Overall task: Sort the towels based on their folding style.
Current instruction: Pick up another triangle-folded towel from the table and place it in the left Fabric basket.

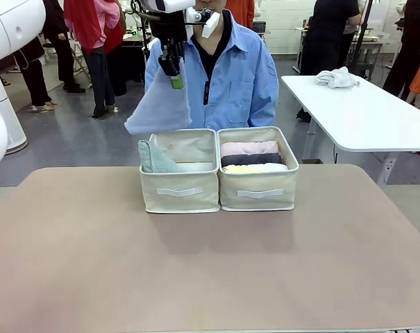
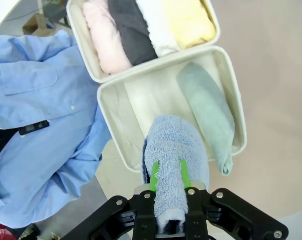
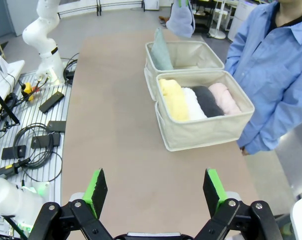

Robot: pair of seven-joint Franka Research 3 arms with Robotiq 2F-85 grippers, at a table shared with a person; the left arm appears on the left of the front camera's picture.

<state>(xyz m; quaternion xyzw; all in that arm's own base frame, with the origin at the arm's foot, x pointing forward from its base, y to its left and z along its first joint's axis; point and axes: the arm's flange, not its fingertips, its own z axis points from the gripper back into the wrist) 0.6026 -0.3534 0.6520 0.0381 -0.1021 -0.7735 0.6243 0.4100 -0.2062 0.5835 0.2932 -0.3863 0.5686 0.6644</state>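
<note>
Left end effector (image 2: 169, 177): clamped on blue cone towel (image 2: 173, 150), hanging above left bin (image 1: 180, 191)
Right end effector (image 3: 155, 190): jaws wide apart, holding nothing, over counter (image 3: 116, 130)
Grey-green towel (image 1: 153, 157): in left bin
Rolled towels (image 1: 255, 158): in right bin (image 1: 258, 191)

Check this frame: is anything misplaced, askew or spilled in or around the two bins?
Nothing stands out. Four rolled towels lie side by side in one bin; the grey-green cone lies in the other bin, where the left gripper holds the blue cone above.

Towel colours, bins & shirt
Lavender-blue cone towel (image 1: 159, 107); grey-green cone (image 2: 208, 112); rolls pink (image 2: 107, 37), dk grey (image 2: 132, 31), white (image 2: 155, 26), yellow (image 2: 187, 21); beige bins (image 1: 180, 191); blue shirt (image 1: 248, 80).
</note>
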